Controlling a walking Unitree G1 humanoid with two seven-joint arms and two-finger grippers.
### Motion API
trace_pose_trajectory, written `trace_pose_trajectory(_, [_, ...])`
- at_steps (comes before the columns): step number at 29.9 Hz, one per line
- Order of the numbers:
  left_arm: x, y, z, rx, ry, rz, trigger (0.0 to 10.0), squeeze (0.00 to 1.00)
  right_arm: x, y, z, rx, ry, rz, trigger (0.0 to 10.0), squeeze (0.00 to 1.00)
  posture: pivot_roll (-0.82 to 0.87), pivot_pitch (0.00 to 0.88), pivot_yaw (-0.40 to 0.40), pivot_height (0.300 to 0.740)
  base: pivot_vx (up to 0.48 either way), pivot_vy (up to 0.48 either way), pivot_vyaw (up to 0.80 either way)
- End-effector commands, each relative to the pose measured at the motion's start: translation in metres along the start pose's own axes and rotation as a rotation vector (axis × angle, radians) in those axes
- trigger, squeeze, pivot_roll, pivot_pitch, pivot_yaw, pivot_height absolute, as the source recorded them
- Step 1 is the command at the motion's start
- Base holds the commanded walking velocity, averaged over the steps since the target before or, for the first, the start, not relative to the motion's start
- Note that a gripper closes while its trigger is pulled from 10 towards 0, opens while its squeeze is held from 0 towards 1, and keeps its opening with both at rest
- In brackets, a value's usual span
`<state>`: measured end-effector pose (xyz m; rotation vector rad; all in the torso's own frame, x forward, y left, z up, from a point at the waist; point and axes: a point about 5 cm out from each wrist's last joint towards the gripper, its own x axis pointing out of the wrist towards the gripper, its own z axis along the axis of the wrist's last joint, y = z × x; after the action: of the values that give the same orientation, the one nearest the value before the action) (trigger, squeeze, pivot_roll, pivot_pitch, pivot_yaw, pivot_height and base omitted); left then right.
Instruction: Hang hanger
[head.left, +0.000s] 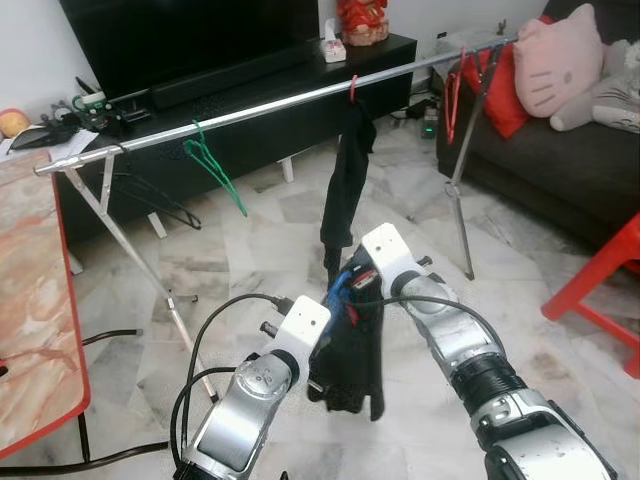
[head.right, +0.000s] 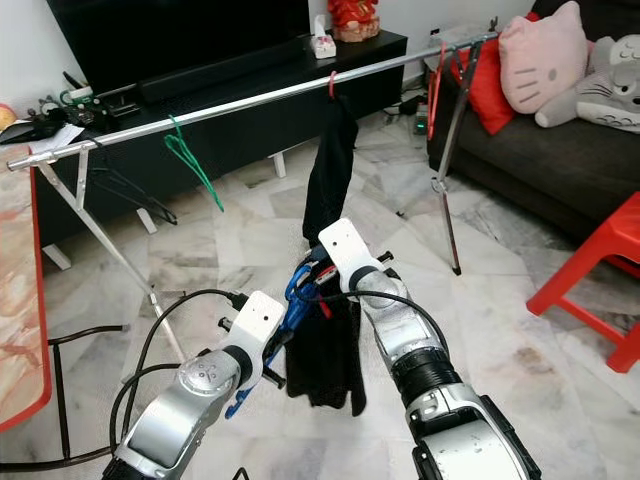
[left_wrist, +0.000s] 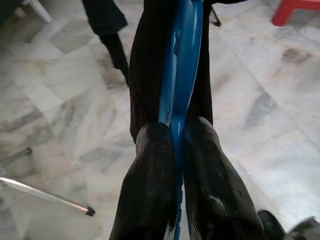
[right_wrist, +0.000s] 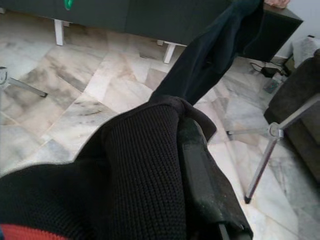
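A blue hanger (left_wrist: 180, 75), draped with a black garment (head.left: 352, 360), is held low over the marble floor (head.left: 250, 260) before the clothes rail (head.left: 270, 105), clenched between the left pincer (left_wrist: 177, 150) fingers, while the knit cloth is gripped by the right pincer (right_wrist: 185, 150).

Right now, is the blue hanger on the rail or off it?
Off it. The blue hanger, draped with a black garment, is pinched in the left gripper well below the rail.
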<state>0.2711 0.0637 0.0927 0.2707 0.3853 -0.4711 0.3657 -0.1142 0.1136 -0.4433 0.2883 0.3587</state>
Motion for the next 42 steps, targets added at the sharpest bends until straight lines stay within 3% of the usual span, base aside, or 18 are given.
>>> trace_pose_trajectory(1, [0.000, 0.016, 0.002, -0.001, -0.015, 0.085, 10.0, 0.00, -0.001, 0.003, 0.011, 0.001, -0.046, 0.013, 10.0, 0.00, -0.13, 0.000, 0.060, 0.740, 0.000, 0.000, 0.00])
trace_pose_trajectory(16, [0.006, 0.019, 0.009, -0.034, -0.061, 0.149, 10.0, 0.00, -0.007, 0.024, 0.024, 0.018, -0.085, 0.127, 10.0, 0.00, -0.13, 0.000, 0.059, 0.740, 0.000, 0.000, 0.00])
trace_pose_trajectory(20, [0.009, 0.022, 0.011, -0.063, -0.080, 0.168, 10.0, 0.00, -0.011, 0.037, 0.030, 0.089, -0.110, 0.219, 10.0, 0.00, -0.13, 0.000, 0.061, 0.740, 0.000, 0.000, 0.00])
trace_pose_trajectory(24, [0.009, 0.023, 0.011, -0.069, -0.090, 0.174, 10.0, 0.00, -0.012, 0.030, 0.032, 0.094, -0.113, 0.190, 10.0, 0.00, -0.13, 0.000, 0.061, 0.740, 0.000, 0.000, 0.00])
trace_pose_trajectory(28, [0.009, 0.025, 0.010, -0.075, -0.092, 0.183, 10.0, 0.00, -0.012, 0.010, 0.040, 0.210, -0.142, 0.114, 10.0, 0.00, -0.14, 0.000, 0.061, 0.740, 0.000, 0.000, 0.00])
trace_pose_trajectory(32, [0.009, 0.025, 0.010, -0.076, -0.093, 0.185, 10.0, 0.00, -0.012, 0.008, 0.042, 0.197, -0.148, 0.120, 10.0, 0.00, -0.14, 0.000, 0.060, 0.740, 0.000, 0.000, 0.00])
trace_pose_trajectory(38, [0.010, 0.025, 0.013, -0.075, -0.118, 0.185, 10.0, 0.00, -0.013, 0.022, 0.018, 0.079, -0.046, 0.196, 10.0, 0.00, -0.13, 0.000, 0.058, 0.740, 0.000, 0.000, 0.00])
trace_pose_trajectory(42, [0.009, 0.026, 0.014, -0.075, -0.129, 0.186, 10.0, 0.00, -0.014, 0.030, 0.007, 0.087, -0.017, 0.242, 10.0, 0.00, -0.13, 0.000, 0.059, 0.740, 0.000, 0.000, 0.00])
